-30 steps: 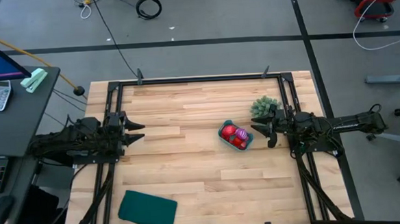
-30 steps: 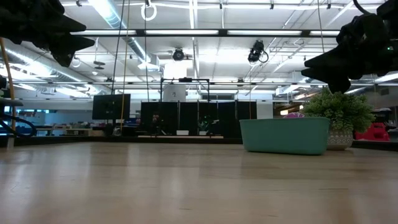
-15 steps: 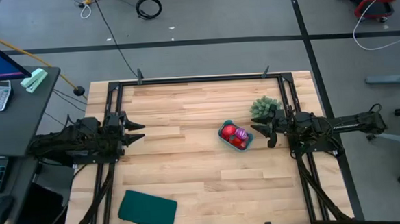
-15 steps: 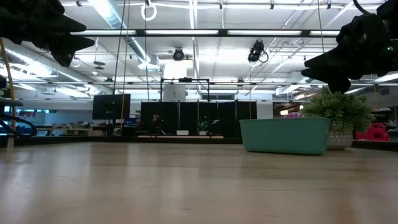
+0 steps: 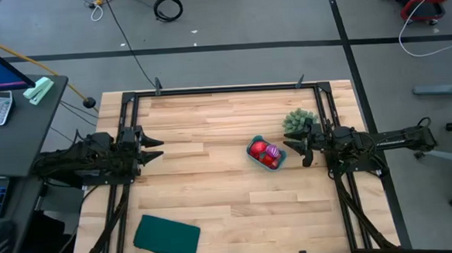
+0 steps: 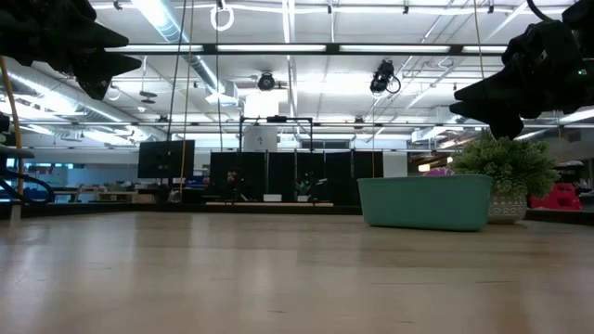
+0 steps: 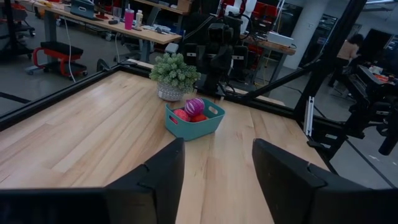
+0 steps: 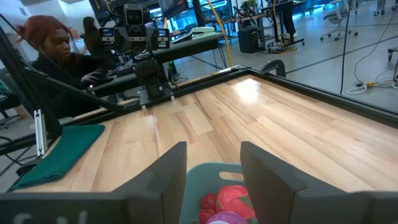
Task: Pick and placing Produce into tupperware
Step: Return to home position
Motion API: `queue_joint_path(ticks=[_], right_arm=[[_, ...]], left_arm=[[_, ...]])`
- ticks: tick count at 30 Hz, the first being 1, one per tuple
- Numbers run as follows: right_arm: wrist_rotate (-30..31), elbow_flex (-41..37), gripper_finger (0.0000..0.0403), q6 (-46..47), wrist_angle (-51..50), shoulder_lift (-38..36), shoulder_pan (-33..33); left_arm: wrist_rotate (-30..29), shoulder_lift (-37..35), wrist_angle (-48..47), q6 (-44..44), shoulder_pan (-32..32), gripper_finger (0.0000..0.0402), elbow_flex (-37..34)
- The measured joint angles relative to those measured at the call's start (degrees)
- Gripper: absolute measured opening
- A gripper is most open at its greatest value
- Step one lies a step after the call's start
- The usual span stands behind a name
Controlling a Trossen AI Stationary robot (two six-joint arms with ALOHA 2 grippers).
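Where the table's left edge runs, the left gripper [image 5: 157,149] hangs with fingers parted, holding nothing. A dark sheet [image 5: 167,236] lies well apart from the rest. Right of centre, the tub [image 5: 252,150] holds the produce [image 5: 265,157], red fruits and a striped ball [image 5: 272,150]. Just beside it hovers the right gripper [image 5: 293,152], parted and empty, near the bush [image 5: 298,122].
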Motion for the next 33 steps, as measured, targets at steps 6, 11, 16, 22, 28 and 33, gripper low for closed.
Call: queue_joint_path(ticks=[6,11,16,22,28,33], right_arm=[[0.0,0.0,0.0159,0.0,0.0,0.0,0.0],[0.0,0.0,0.0159,0.0,0.0,0.0,0.0],[0.0,0.0,0.0159,0.0,0.0,0.0,0.0],[0.0,0.0,0.0159,0.0,0.0,0.0,0.0],[0.0,0.0,0.0159,0.0,0.0,0.0,0.0],[0.0,0.0,0.0159,0.0,0.0,0.0,0.0]], left_arm=[[0.0,0.0,0.0,0.0,0.0,0.0194,0.0],[0.0,0.0,0.0,0.0,0.0,0.0199,0.0],[0.0,0.0,0.0,0.0,0.0,0.0195,0.0],[0.0,0.0,0.0,0.0,0.0,0.0191,0.0],[0.0,0.0,0.0,0.0,0.0,0.0199,0.0],[0.0,0.0,0.0,0.0,0.0,0.0201,0.0]])
